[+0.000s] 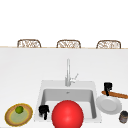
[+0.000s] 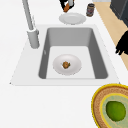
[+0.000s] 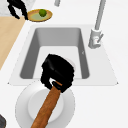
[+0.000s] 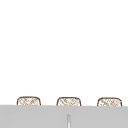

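My right hand (image 1: pixel 108 88) is shut on one end of a long brown baguette (image 1: pixel 117 94), which it holds low over a white plate (image 1: pixel 110 107) on the counter right of the sink. From the right side, the right hand (image 3: pixel 57 72) grips the baguette (image 3: pixel 47 105), which slants across the plate (image 3: pixel 22 105). My left hand (image 1: pixel 43 111) hangs by the sink's front left corner with its fingers relaxed downward and nothing in them. It also shows as the left hand (image 2: pixel 122 45) and the left hand (image 3: pixel 17 8).
A white bowl (image 2: pixel 75 65) holding a small brown item (image 2: pixel 66 65) sits in the sink basin (image 2: pixel 72 37). A wicker plate (image 1: pixel 10 117) with a lime (image 1: pixel 19 109) lies left of the sink. A dark can (image 1: pixel 123 117) stands front right. A red ball (image 1: pixel 67 113) covers the sink's front. The faucet (image 1: pixel 68 72) stands behind.
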Tool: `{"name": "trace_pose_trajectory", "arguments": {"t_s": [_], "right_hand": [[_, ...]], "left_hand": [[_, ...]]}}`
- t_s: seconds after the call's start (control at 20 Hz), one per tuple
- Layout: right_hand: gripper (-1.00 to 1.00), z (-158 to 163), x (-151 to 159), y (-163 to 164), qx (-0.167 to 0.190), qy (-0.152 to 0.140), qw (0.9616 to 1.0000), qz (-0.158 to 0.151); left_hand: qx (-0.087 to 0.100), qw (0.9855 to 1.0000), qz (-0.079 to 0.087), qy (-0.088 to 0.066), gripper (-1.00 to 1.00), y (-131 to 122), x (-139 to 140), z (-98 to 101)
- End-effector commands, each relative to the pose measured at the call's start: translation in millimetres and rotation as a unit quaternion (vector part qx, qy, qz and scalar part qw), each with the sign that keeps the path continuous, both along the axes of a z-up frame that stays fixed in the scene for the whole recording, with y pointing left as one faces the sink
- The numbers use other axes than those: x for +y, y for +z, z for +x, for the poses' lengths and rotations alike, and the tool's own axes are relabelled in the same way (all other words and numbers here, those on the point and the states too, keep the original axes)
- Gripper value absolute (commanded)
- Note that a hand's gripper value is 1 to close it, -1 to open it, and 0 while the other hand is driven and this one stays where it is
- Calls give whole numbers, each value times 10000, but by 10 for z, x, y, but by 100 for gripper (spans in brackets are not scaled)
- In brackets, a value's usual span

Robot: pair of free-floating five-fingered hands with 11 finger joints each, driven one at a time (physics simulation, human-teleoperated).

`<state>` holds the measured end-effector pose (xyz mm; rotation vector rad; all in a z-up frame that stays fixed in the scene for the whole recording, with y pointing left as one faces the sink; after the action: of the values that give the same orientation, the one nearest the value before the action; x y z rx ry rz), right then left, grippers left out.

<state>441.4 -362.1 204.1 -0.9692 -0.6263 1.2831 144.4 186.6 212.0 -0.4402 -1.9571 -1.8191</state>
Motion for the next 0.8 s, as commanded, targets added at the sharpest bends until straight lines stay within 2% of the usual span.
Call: {"name": "trace_pose_trajectory", "arguments": {"t_s": [0.0,0.4,0.75], "right_hand": [[100,57,231,198,134,95,9998,109],[100,90,777,441,-146,1,9997,171],[100,93,1216,634,-27,58,9996,266]], "left_hand": [[0,10000,0,0,0,0,0,0],[0,10000,0,0,0,0,0,0],[0,10000,0,0,0,0,0,0]]}}
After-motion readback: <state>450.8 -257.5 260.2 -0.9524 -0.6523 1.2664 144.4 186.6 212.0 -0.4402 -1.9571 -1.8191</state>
